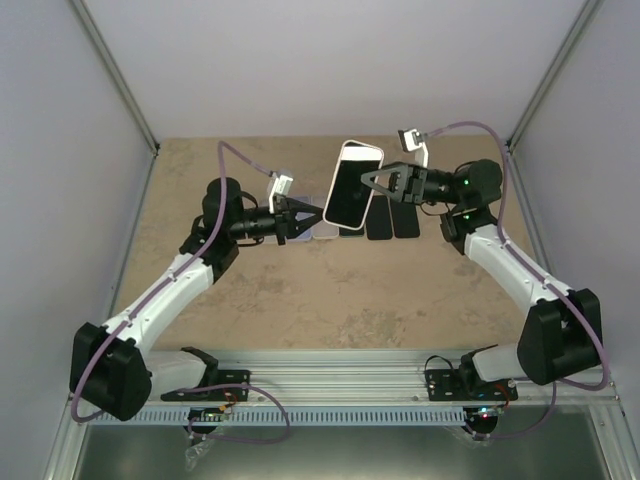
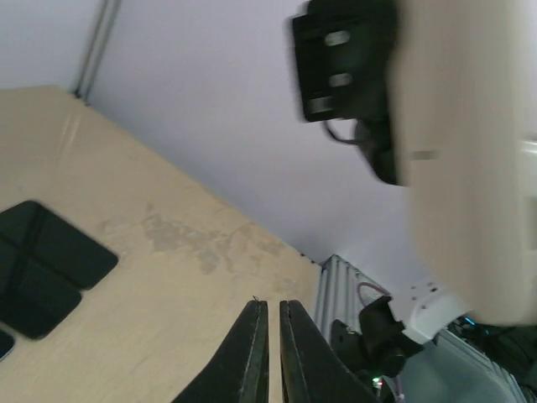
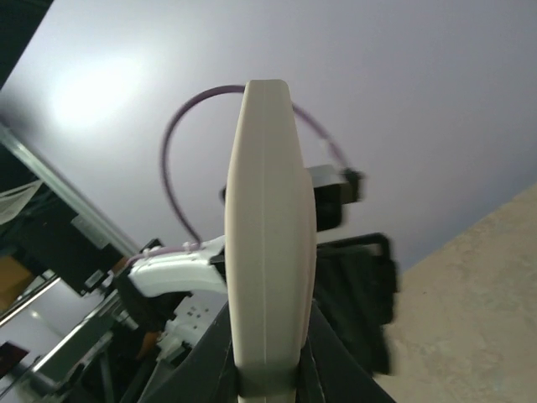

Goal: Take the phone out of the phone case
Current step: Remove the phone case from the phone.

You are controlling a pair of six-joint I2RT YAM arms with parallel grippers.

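Observation:
The phone (image 1: 350, 190), dark screen up in its white phone case (image 1: 361, 150), hangs tilted above the table. My right gripper (image 1: 362, 178) is shut on its right edge. Seen from the right wrist, the case (image 3: 268, 243) is edge-on between the black fingers (image 3: 220, 353). My left gripper (image 1: 319, 211) is shut with nothing in it, its tip next to the phone's lower left corner. From the left wrist, the two fingers (image 2: 250, 353) lie together, and the blurred case (image 2: 470, 159) hangs up at the right.
Under the held phone, several dark phones (image 1: 392, 221) lie flat in a row on the tan table (image 1: 300, 290), with paler ones (image 1: 325, 233) at the left end. Two of them (image 2: 42, 264) appear in the left wrist view. Grey walls close in the back and sides.

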